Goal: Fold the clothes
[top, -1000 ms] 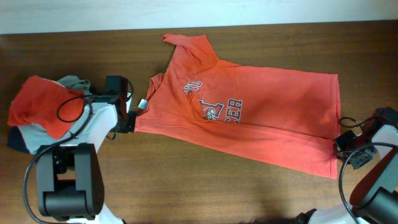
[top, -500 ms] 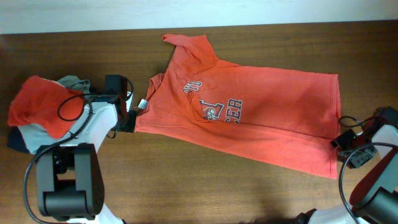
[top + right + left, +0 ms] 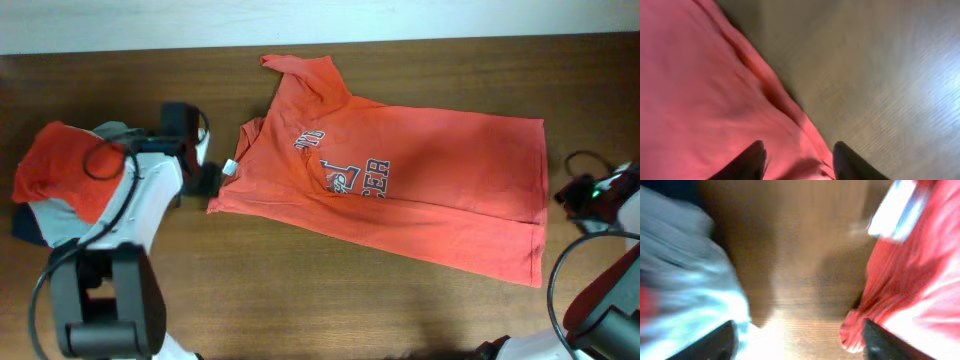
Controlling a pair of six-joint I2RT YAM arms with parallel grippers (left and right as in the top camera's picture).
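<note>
The 2 hands have released the T-shirt (image 3: 430, 190): the left hand (image 3: 795, 342) gapes wide off its left edge, and the right hand (image 3: 799, 160) is parted and empty by its right edge. The shirt looks partly folded, so folding has begun.

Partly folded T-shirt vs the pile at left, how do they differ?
The T-shirt lies flat, partly folded; the pile is bunched up. The T-shirt shows chest lettering; the pile shows none. The T-shirt is all orange-red; the pile mixes orange-red, grey and navy. Both rest on the table.

T-shirt (image 3: 440, 190) chest print (image 3: 356, 173): "ER" legible, rest unclr.
</note>
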